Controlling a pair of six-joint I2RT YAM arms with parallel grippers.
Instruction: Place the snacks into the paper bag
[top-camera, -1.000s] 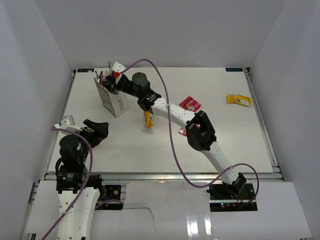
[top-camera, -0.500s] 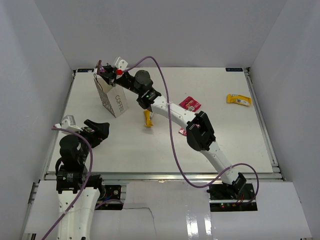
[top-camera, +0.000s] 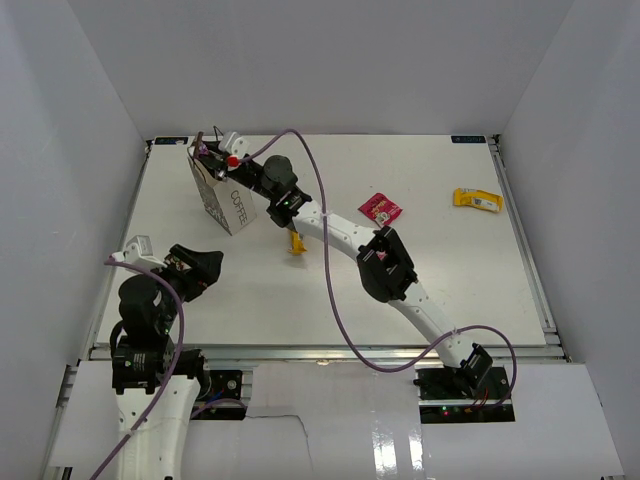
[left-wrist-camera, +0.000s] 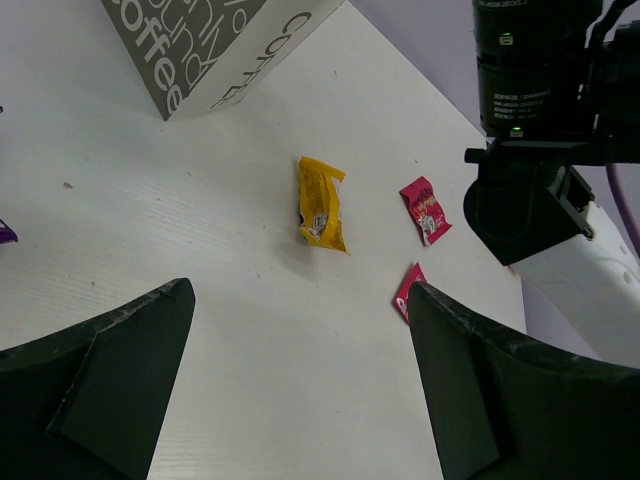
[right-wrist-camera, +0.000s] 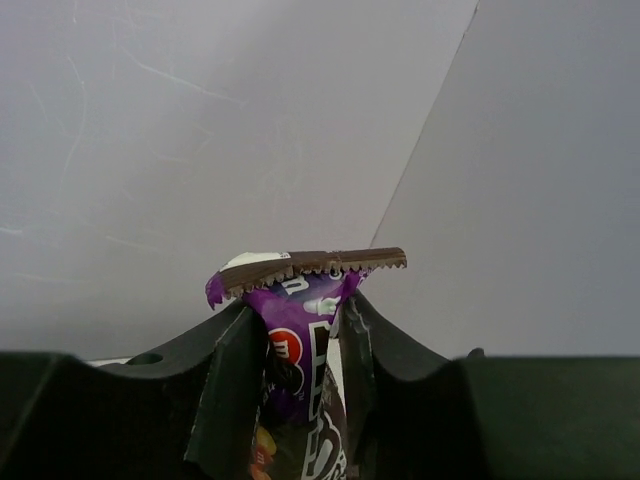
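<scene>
The white paper bag (top-camera: 222, 197) with COFFEE lettering stands at the table's far left; its side shows in the left wrist view (left-wrist-camera: 200, 50). My right gripper (top-camera: 209, 155) hovers over the bag's open top, opening around a purple-and-brown candy wrapper (right-wrist-camera: 300, 295) that stands upright between its fingers (right-wrist-camera: 228, 360). My left gripper (top-camera: 196, 266) hangs open and empty over the near left of the table (left-wrist-camera: 300, 390). Loose snacks lie on the table: a yellow packet (top-camera: 296, 240) (left-wrist-camera: 320, 203), a red pouch (top-camera: 380, 208) (left-wrist-camera: 425, 210), a second red pouch (left-wrist-camera: 407, 290) and another yellow packet (top-camera: 476, 199).
The right arm (top-camera: 385, 265) stretches diagonally across the table's middle, with a purple cable (top-camera: 330, 260) looping over it. White walls close in the left, back and right sides. The second red pouch is hidden under this arm in the top view.
The right gripper has shifted a little over the bag's mouth, still with the wrapper. Its elbow swung left and now covers the second red pouch. The left arm barely moved.
</scene>
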